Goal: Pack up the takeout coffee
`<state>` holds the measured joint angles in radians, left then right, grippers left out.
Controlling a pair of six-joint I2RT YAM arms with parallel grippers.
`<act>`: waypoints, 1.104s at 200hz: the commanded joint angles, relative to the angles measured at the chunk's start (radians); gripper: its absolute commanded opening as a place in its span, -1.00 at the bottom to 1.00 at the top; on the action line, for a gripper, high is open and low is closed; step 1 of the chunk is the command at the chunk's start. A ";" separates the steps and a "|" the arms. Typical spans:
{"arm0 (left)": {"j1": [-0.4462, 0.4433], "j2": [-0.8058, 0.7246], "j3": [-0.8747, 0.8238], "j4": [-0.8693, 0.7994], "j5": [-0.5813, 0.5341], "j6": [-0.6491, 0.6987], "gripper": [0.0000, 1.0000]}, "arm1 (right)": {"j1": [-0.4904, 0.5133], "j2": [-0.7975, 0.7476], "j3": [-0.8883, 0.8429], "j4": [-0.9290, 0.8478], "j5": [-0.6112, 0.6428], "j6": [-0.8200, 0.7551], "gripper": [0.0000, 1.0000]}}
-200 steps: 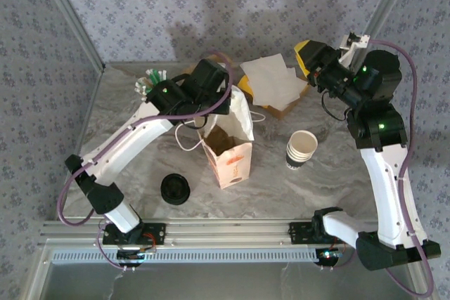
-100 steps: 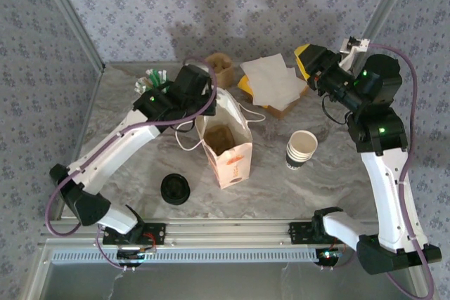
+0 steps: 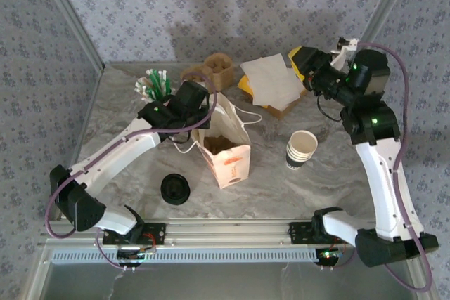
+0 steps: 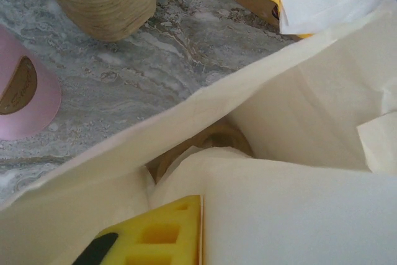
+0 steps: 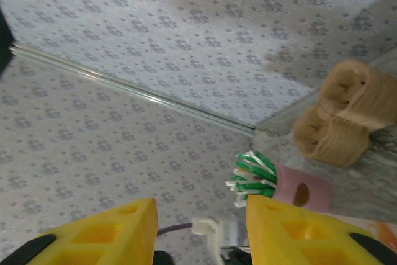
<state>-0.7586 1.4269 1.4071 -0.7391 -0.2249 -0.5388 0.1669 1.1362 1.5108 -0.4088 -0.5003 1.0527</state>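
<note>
The left pincer (image 3: 205, 112) sits at the mouth of the upright paper bag (image 3: 230, 163), grip state cannot be told; the right pincer (image 5: 201, 233) is released, empty.

— We make out a grey marbled table (image 3: 337, 180) and a lilac wall (image 3: 211, 5) dotted with small flowers.
— We'd add the cream bag (image 3: 228, 159) with its pinkish print, the black lids (image 3: 175, 189) and the white napkins (image 3: 271, 79).
— We also see a pink tub (image 5: 301, 192) of green-and-white sticks (image 5: 251, 175), tan pulp trays (image 5: 344, 122), and the black, yellow-tipped right gripper (image 5: 201, 231).
</note>
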 commanded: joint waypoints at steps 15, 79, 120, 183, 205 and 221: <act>0.008 0.003 0.095 -0.051 -0.017 0.040 -0.03 | -0.027 0.135 0.095 -0.258 -0.009 -0.325 0.05; 0.008 0.020 0.353 -0.183 -0.053 0.153 0.49 | -0.007 0.509 0.286 -0.375 0.269 -0.755 0.20; 0.012 0.066 0.472 -0.204 -0.082 0.202 0.61 | 0.058 0.830 0.581 -0.436 0.368 -0.844 0.31; 0.052 0.095 0.480 -0.157 -0.095 0.251 0.62 | 0.125 1.287 1.031 -0.497 0.434 -0.835 0.44; 0.075 0.096 0.442 -0.130 -0.076 0.260 0.62 | 0.138 1.336 1.022 -0.433 0.451 -0.832 0.44; 0.093 0.103 0.422 -0.117 -0.048 0.257 0.63 | 0.144 1.354 1.001 -0.393 0.469 -0.832 0.42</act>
<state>-0.6910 1.5238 1.8576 -0.8982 -0.3016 -0.3031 0.3046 2.4660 2.5008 -0.8425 -0.0814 0.2379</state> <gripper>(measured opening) 0.811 0.716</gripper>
